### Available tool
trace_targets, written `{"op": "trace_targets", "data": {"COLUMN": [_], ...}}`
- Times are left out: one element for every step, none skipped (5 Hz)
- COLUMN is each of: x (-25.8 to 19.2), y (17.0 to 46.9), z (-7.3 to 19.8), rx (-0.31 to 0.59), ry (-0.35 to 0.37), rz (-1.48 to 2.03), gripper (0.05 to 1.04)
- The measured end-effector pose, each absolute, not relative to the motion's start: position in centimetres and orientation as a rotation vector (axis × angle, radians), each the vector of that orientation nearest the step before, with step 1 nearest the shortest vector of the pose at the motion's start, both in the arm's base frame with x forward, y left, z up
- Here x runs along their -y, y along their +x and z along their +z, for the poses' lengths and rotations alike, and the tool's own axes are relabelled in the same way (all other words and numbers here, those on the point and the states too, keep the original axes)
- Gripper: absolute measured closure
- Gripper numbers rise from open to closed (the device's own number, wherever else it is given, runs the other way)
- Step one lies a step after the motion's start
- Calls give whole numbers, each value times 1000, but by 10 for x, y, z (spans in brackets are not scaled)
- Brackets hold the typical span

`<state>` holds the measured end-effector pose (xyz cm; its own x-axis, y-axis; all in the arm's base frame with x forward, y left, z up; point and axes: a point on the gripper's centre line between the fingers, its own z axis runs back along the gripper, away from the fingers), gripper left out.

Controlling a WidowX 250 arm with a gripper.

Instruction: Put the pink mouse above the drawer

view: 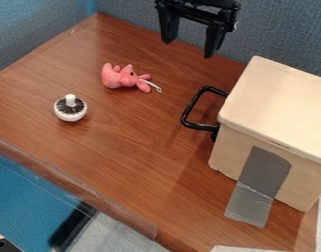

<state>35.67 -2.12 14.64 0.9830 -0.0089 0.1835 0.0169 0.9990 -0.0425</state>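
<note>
1. One pink mouse [123, 78] is just lying on the table [143, 147], so it's down on the wood and not on top of the drawer [281, 108]. It sits toward the back, a bit left of centre in the view, with a small pale loop [158, 89] poking out on the side facing the drawer

2. Tool [188, 49] status: fingers spread well apart, tips pointing down, nothing between them. It's at the top of the view, right of the mouse and up from the drawer's handle [192, 104]

3. The drawer is a pale wooden box over on the right side of the table, smooth light top, nothing sitting on it. Its black handle sticks out toward the mouse's side, pretty near the middle of the table

4. Some grey tape [260, 172] runs down the box's near side and carries on onto the tabletop

5. There's also a little round white thing with a dark ring and a white knob [70, 109], upright on the table, nearer the camera than the mouse and further left, not touching it

6. Bluish-grey partition [268, 34] stands behind the whole lot
</note>
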Motion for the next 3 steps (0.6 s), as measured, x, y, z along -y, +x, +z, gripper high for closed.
{"op": "trace_targets", "data": {"x": [22, -5, -43], "y": [357, 364, 373], "z": [133, 116, 100], "rx": [147, 116, 103], "ry": [-47, -60, -47], "rz": [-12, 57, 154], "gripper": [84, 84, 84]}}
